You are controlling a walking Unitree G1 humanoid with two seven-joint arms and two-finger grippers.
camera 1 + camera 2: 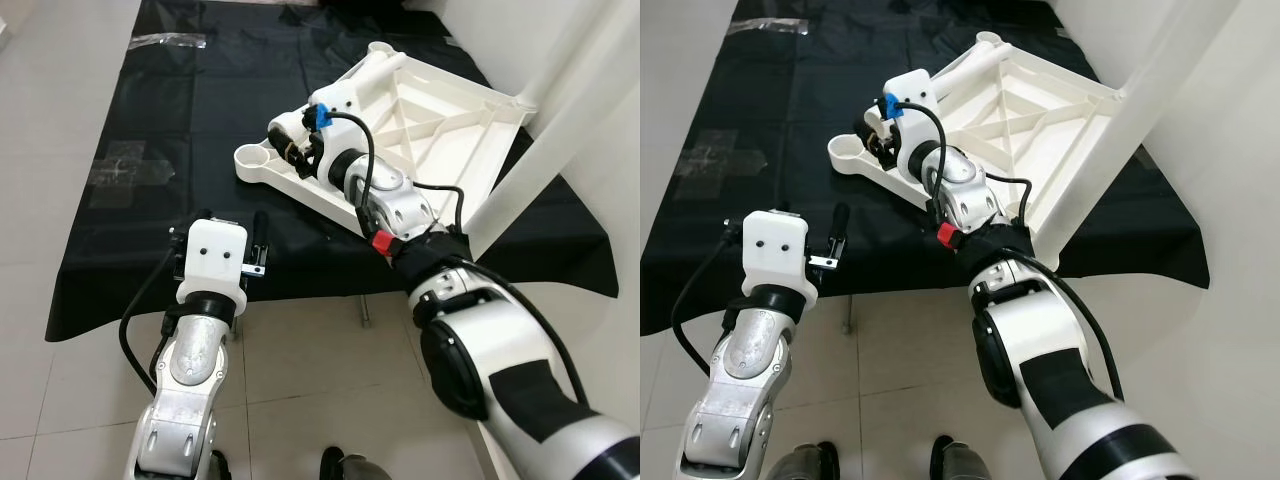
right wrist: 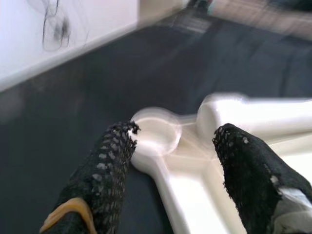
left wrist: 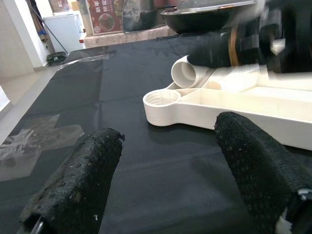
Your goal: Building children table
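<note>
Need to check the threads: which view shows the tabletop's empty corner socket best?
Left wrist view: the socket is sharp, threads visible. Right wrist view blurs it; the eye views show it small, beside the right gripper.

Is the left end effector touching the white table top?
Apart. In the left wrist view, black cloth shows between the open left end effector and the white table top.
</note>
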